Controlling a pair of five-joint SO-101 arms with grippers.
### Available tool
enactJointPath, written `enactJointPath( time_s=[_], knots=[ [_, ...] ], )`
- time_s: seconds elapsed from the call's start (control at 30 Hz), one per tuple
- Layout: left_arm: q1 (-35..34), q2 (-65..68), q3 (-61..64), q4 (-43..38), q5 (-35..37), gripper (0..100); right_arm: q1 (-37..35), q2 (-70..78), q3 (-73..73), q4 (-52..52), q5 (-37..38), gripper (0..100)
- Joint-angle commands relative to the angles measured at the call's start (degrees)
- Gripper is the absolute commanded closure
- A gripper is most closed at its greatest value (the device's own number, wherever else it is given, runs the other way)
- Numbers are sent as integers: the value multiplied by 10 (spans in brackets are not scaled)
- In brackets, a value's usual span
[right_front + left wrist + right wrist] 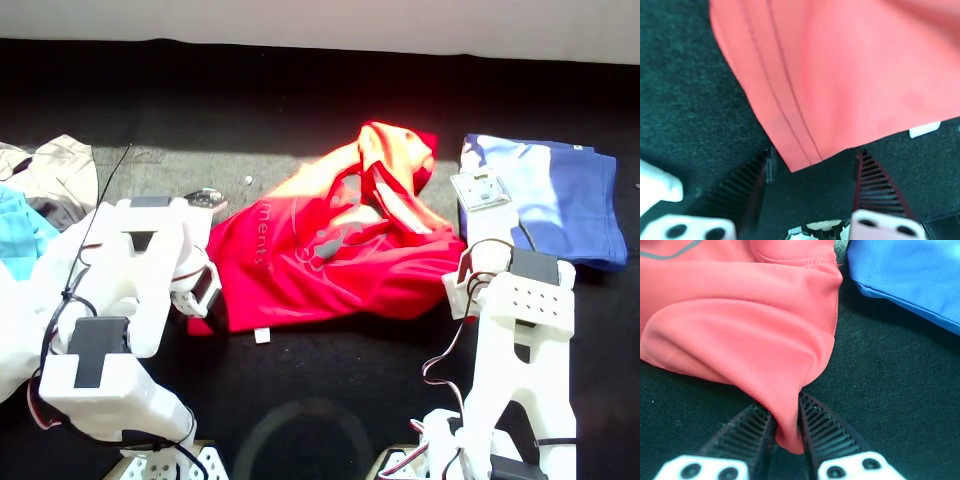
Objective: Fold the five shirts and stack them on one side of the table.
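Closest to me, the left claw [812, 192] stands released, its two ribbed fingers [752, 185] spread wide over the black table [685, 90]. The hem corner of the red shirt [855, 75] pokes in just between their tips. I judge it barely inside the gap, though from this angle I can't be sure how deep it sits. Off that claw's outer side a turquoise shirt [18, 235] and a pale shirt [55, 170] lie in an unfolded heap. From the left claw the red shirt stretches across toward the right claw [786, 407], so its long axis runs claw to claw. That right claw is clenched on a fold of the red cloth at the opposite end, with fabric bulging ahead of its tips. Just beyond it, on its outer side, sits the blue shirt [560, 195], folded flat. Next, I reckon, the left claw must close on its corner, since it is the nearer arm to that hem.
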Motion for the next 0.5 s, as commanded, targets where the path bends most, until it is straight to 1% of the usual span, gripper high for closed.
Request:
enactJointPath(
  time_s=[0.0, 0.13, 0.27, 0.37, 0.47],
  knots=[
    [-4, -24, 23, -48, -3, 748, 5, -22, -3, -7, 7, 993],
    [-3, -22, 30, -88, -2, 748, 4, -24, -3, -7, 7, 993],
    [0, 5, -1, -91, -1, 764, 4, -26, -3, -6, 6, 993],
    [0, 13, -36, -69, 12, 807, 4, -25, -2, -5, 6, 993],
    [0, 17, -73, -25, 13, 791, 4, -25, -2, -5, 7, 993]
  ],
)
